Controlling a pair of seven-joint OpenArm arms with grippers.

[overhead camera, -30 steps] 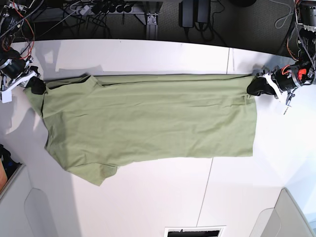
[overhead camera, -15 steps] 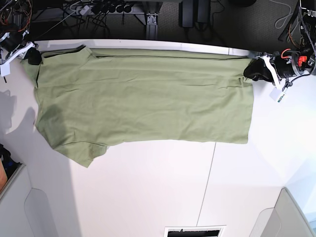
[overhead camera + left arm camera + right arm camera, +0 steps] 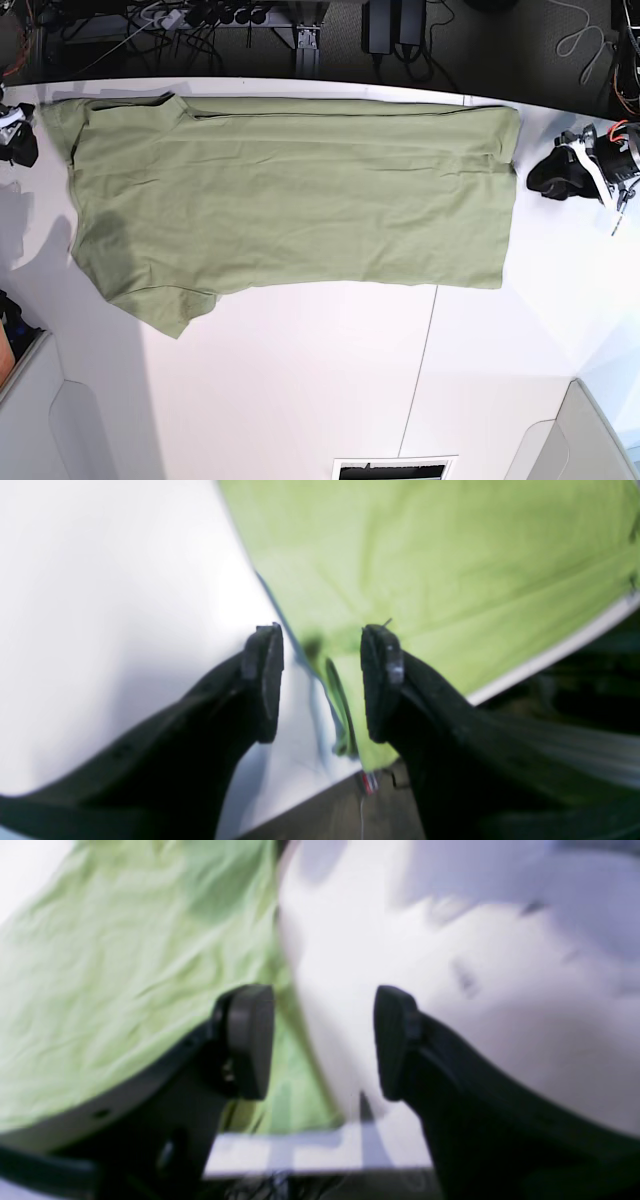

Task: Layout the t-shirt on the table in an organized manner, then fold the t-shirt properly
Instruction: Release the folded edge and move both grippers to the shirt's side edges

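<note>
The t-shirt (image 3: 290, 195) lies along the table's (image 3: 300, 400) top edge, the lower frame bare. Both the left gripper (image 3: 548, 176) and the right gripper (image 3: 20, 145) stand apart, holding nothing, just off the shirt's 2 upper corners.

Right end effector (image 3: 324, 1042) open, t-shirt (image 3: 125, 975) edge below, table (image 3: 450, 965)

The olive-green t-shirt (image 3: 290, 195) lies spread flat along the far edge of the white tabletop (image 3: 320, 400), its long side running left to right. The collar end is at the left, with one short sleeve pointing toward the near left. The hem forms a straight edge at the right. Light wrinkles cross the cloth.
</note>
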